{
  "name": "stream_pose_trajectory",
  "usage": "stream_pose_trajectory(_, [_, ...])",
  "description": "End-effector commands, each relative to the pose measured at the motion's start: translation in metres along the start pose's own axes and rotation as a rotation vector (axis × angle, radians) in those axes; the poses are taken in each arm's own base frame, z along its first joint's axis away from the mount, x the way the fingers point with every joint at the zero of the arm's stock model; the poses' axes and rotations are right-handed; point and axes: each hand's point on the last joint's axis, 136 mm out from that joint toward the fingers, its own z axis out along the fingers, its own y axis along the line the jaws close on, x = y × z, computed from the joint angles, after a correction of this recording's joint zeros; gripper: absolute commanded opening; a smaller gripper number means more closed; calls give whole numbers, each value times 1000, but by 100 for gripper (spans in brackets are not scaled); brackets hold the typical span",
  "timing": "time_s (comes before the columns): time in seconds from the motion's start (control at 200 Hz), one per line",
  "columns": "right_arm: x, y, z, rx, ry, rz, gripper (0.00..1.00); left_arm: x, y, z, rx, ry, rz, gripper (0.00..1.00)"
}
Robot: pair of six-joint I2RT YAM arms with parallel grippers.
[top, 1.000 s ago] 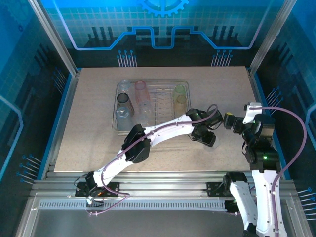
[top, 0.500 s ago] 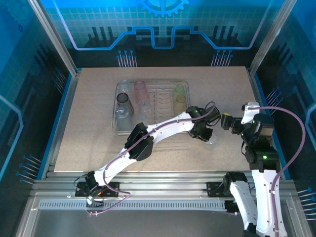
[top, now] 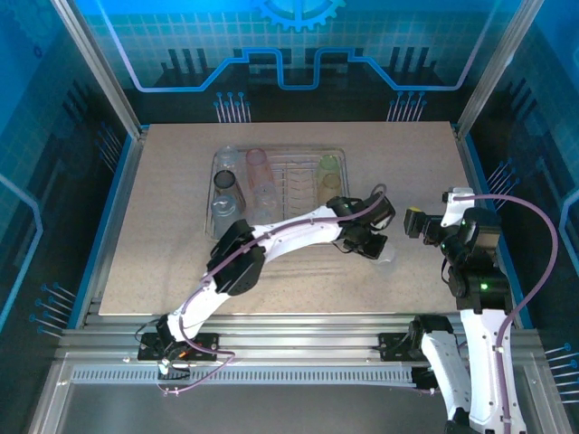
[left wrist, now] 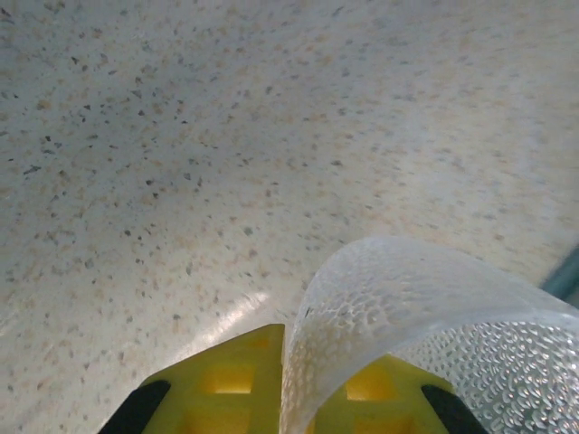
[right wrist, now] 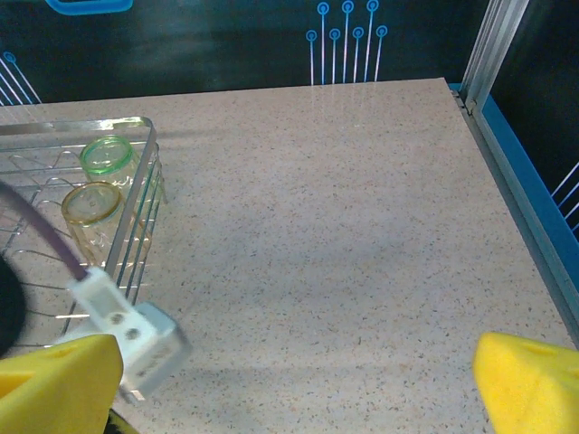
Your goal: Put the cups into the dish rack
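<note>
Overhead: left gripper [top: 369,244] reaches past the right end of the rack [top: 215,194] and pinches a clear cup [top: 386,258] low over the table [top: 163,253]. Right gripper [top: 412,222] waits just beside it with its jaws wide. Other cups already stand in the rack, an orange cup [top: 332,183] nearest the held one. The carry back is the likely trouble spot. The cup may clip the rack's rim or knock the orange cup, and the two grippers sit close enough to brush.

Left wrist: yellow fingers [left wrist: 231,380] are clamped on one thin wall of the clear cup [left wrist: 407,307], with most of the cup hanging to one side. Such an off-centre pinch may let it swing, flex or slip free during a lift.

Right wrist: fingers [right wrist: 54,384] stand far apart and hold nothing. The rack's corner [right wrist: 145,172] shows a green cup [right wrist: 109,155] and the orange cup [right wrist: 90,203].

Compared with a second ago, the left jaws have gone from partly open to shut on the cup. The left elbow has swung left, and the right arm has barely moved.
</note>
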Motion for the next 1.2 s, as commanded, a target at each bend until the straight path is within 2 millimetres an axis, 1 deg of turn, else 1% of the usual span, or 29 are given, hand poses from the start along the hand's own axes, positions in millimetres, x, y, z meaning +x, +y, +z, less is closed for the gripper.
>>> stream_pose_trajectory(0.0, [-4,0,2,-3,-1,33,100,-32,-46,-66,225,-186,81,0])
stream_pose_trajectory(0.09, [-7,1,1,-9,14,57,100,-34,-48,-94,314,-251,70,0])
stream_pose_trajectory(0.13, [-3,3,4,-21,41,72,100,-35,-46,-107,356,-280,58,0])
stream_pose_trajectory(0.145, [-12,5,0,-32,24,75,100,-36,-45,-112,372,-291,49,0])
stream_pose_trajectory(0.185, [-16,8,0,-47,34,90,100,-38,-42,-127,417,-326,28,0])
stream_pose_trajectory(0.2, [-16,9,1,-55,42,96,100,-38,-36,-129,427,-329,14,0])
stream_pose_trajectory(0.245, [-18,12,2,-72,58,112,100,-39,-29,-142,480,-362,-19,0])
stream_pose_trajectory(0.26, [-20,13,3,-75,61,115,100,-41,-28,-150,502,-381,-25,0])
stream_pose_trajectory(0.295, [-22,15,4,-88,70,123,100,-42,-21,-162,539,-410,-51,0])
stream_pose_trajectory(0.315, [-23,16,4,-96,73,127,100,-42,-15,-165,553,-421,-69,0])
stream_pose_trajectory(0.33, [-24,17,5,-99,73,131,100,-44,-13,-173,568,-442,-76,0])
stream_pose_trajectory(0.355, [-26,19,5,-110,72,133,100,-44,-7,-181,586,-465,-92,0])
stream_pose_trajectory(0.375, [-27,20,5,-117,71,137,100,-43,-2,-184,596,-478,-106,0])
stream_pose_trajectory(0.39, [-28,20,5,-119,70,141,100,-44,2,-191,607,-500,-110,0])
stream_pose_trajectory(0.46, [-35,24,5,-141,60,157,100,-42,18,-209,621,-567,-134,0])
stream_pose_trajectory(0.495, [-38,27,4,-158,56,164,100,-42,22,-223,628,-607,-130,0])
stream_pose_trajectory(0.565, [-46,34,4,-201,54,184,100,-37,30,-241,625,-666,-121,0])
stream_pose_trajectory(0.685, [-58,61,5,-363,82,218,100,-30,35,-268,627,-751,-96,0])
stream_pose_trajectory(0.816, [-67,87,7,-514,127,282,100,-25,40,-293,654,-844,-97,0])
stream_pose_trajectory(0.921, [-78,104,3,-615,118,329,100,-24,48,-309,700,-913,-135,0])
stream_pose_trajectory(1.036, [-92,129,-5,-776,90,396,100,-26,63,-318,767,-965,-224,0])
stream_pose_trajectory(1.116, [-102,146,-10,-869,55,431,100,-28,69,-321,824,-982,-262,0])
stream_pose_trajectory(1.196, [-105,166,-14,-943,48,436,100,-31,70,-321,868,-988,-282,0])
